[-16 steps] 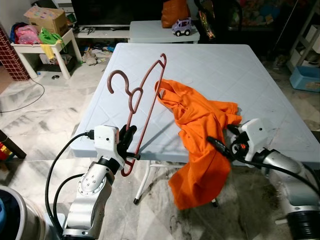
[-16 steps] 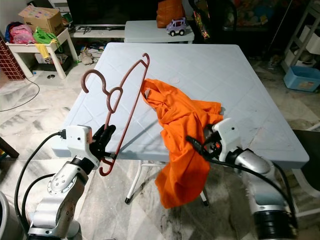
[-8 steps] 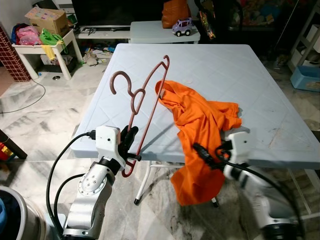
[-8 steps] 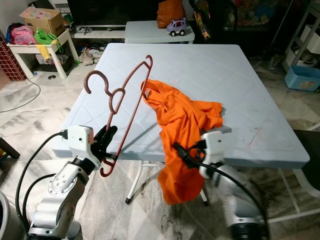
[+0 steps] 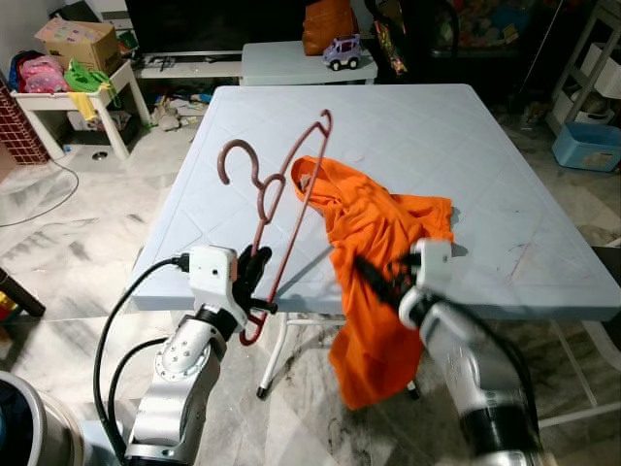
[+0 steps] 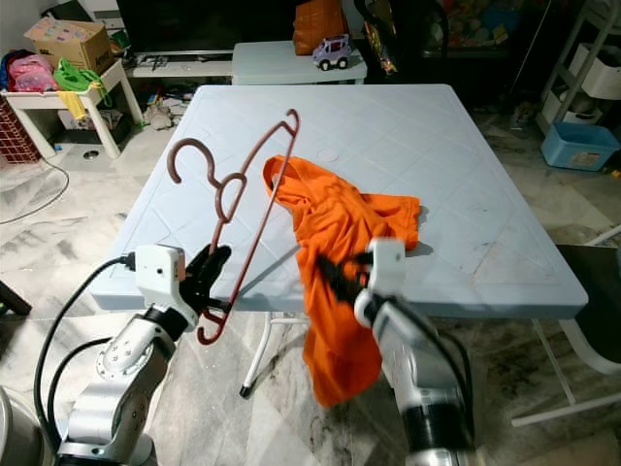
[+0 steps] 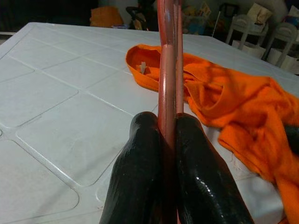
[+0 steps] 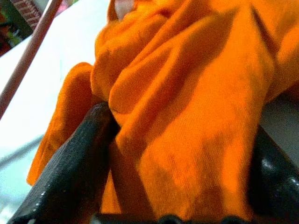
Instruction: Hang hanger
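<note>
A reddish-brown hanger [image 5: 291, 189] stands tilted above the front left of the light blue table [image 5: 524, 291]. My left gripper [image 5: 254, 291] is shut on one of the hanger's sloping shoulder arms, and the wrist view shows both fingers [image 7: 145, 154] pressed against it. An orange shirt [image 5: 383, 228] lies on the table and hangs over its front edge. Its collar [image 7: 140, 70] lies just behind the hanger. My right gripper [image 5: 380, 280] is pushed into the hanging cloth at the table's edge. It is open, its fingers [image 8: 70, 168] spread wide with orange fabric [image 8: 187, 116] bulging between them.
A small table [image 5: 291, 68] behind holds a toy car [image 5: 346, 50] and an orange bag [image 5: 327, 24]. A white side table [image 5: 68, 92] with boxes stands at the far left, and a blue bin [image 5: 585, 146] at the right. Marble floor surrounds the table.
My right arm has swung left from the table's front right corner, and its gripper now reaches into the hanging part of the shirt. The left gripper keeps its hold on the hanger.
</note>
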Available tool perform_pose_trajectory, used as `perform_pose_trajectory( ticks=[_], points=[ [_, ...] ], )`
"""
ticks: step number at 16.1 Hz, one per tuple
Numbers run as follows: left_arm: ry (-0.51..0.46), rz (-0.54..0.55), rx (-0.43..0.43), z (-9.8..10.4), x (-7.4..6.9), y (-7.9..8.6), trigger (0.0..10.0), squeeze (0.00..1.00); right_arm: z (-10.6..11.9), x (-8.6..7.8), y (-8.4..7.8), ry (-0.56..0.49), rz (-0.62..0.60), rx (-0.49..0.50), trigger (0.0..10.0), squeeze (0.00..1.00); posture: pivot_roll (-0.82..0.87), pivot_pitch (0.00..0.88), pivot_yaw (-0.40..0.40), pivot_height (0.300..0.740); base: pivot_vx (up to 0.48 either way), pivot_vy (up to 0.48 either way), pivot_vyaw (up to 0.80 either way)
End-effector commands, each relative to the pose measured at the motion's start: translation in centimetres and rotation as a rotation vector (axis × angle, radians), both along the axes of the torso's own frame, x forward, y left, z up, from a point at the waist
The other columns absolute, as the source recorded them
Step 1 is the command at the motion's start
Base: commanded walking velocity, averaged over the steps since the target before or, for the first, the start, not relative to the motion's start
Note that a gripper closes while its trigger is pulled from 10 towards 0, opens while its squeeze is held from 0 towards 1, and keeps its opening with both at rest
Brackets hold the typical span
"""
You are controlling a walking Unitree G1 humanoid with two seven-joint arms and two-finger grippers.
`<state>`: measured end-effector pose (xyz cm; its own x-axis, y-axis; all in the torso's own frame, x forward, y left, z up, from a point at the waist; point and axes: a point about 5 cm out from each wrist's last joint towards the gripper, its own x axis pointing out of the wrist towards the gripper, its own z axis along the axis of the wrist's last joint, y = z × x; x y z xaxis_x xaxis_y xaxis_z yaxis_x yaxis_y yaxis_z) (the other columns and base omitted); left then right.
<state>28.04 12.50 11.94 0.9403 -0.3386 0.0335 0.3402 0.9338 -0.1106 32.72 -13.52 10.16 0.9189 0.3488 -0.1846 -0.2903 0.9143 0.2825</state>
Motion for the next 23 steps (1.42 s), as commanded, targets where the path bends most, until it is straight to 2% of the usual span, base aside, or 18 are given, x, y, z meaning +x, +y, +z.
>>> perform_pose_trajectory(
  ticks=[1,3,5,6,7,9,10,12,15,17,18,19,20,21,22,23],
  points=[
    [0.017,0.006,0.014,-0.3,0.0,0.2,10.0,0.00,0.8,1.0,0.0,-0.023,-0.031,0.006,0.0,0.00,0.03,0.059,0.000,0.740,0.000,0.000,0.00],
    [0.016,0.014,0.015,-0.2,-0.1,0.3,10.0,0.00,2.3,2.8,0.2,-0.054,-0.052,0.013,0.0,0.00,0.04,0.059,-0.004,0.740,0.000,0.000,0.00],
    [0.015,0.019,0.017,-0.2,-0.1,0.4,10.0,0.00,5.1,5.2,0.4,-0.120,-0.079,0.001,0.0,0.00,0.05,0.063,-0.006,0.740,0.000,0.000,0.00],
    [0.016,0.022,0.018,-0.2,-0.1,0.5,10.0,0.00,7.3,6.5,0.4,-0.174,-0.106,0.000,0.0,0.00,0.06,0.063,-0.007,0.740,0.000,0.000,0.00],
    [0.015,0.023,0.019,-0.2,-0.1,0.5,10.0,0.00,8.7,7.1,0.3,-0.209,-0.123,0.002,0.0,0.00,0.06,0.062,-0.009,0.740,0.000,0.000,0.00],
    [0.013,0.030,0.019,-0.2,-0.1,0.5,10.0,0.00,14.1,8.7,-0.6,-0.366,-0.202,0.019,0.0,0.00,0.07,0.059,-0.011,0.740,0.000,0.000,0.00],
    [0.013,0.032,0.019,-0.2,-0.1,0.5,10.0,0.00,15.5,9.0,-0.9,-0.405,-0.218,0.026,0.0,0.00,0.07,0.058,-0.013,0.740,0.000,0.000,0.00],
    [0.010,0.038,0.020,-0.2,-0.2,0.5,10.0,0.00,20.7,9.3,-2.0,-0.557,-0.276,0.049,0.0,0.00,0.07,0.055,-0.017,0.740,0.000,0.000,0.00],
    [0.006,0.047,0.020,-0.2,-0.2,0.5,10.0,0.00,26.1,8.7,-3.1,-0.755,-0.328,0.068,0.0,0.00,0.07,0.053,-0.020,0.740,0.000,0.000,0.00],
    [0.004,0.051,0.021,-0.2,-0.1,0.5,10.0,0.00,27.0,8.6,-3.2,-0.796,-0.324,0.069,0.0,0.00,0.07,0.054,-0.021,0.740,0.000,0.000,0.00],
    [0.003,0.053,0.022,-0.2,-0.1,0.5,10.0,0.00,26.2,8.7,-2.9,-0.779,-0.304,0.054,0.0,0.00,0.08,0.054,-0.021,0.740,0.000,0.000,0.00],
    [0.003,0.056,0.026,-0.2,-0.1,0.5,10.0,0.00,24.4,9.1,-2.2,-0.736,-0.249,-0.007,0.0,0.00,0.08,0.055,-0.021,0.740,0.000,0.000,0.00],
    [0.003,0.057,0.028,-0.2,-0.2,0.5,10.0,0.00,22.1,9.2,-1.4,-0.689,-0.183,-0.095,1.9,0.00,0.08,0.055,-0.021,0.740,0.000,0.000,0.00],
    [0.004,0.062,0.033,-0.2,-0.2,0.6,10.0,0.00,19.7,9.4,-0.8,-0.608,-0.110,-0.183,10.0,0.00,0.08,0.058,-0.017,0.740,0.000,0.000,0.00],
    [0.004,0.069,0.044,-0.2,-0.1,0.8,10.0,0.00,16.4,9.3,-0.3,-0.519,0.006,-0.286,10.0,1.00,0.08,0.058,-0.019,0.740,0.000,0.000,0.00],
    [0.004,0.073,0.051,-0.3,-0.1,0.9,10.0,0.00,14.7,9.1,-0.4,-0.482,0.055,-0.349,10.0,1.00,0.08,0.057,-0.016,0.740,0.000,0.000,0.00]
  ],
)
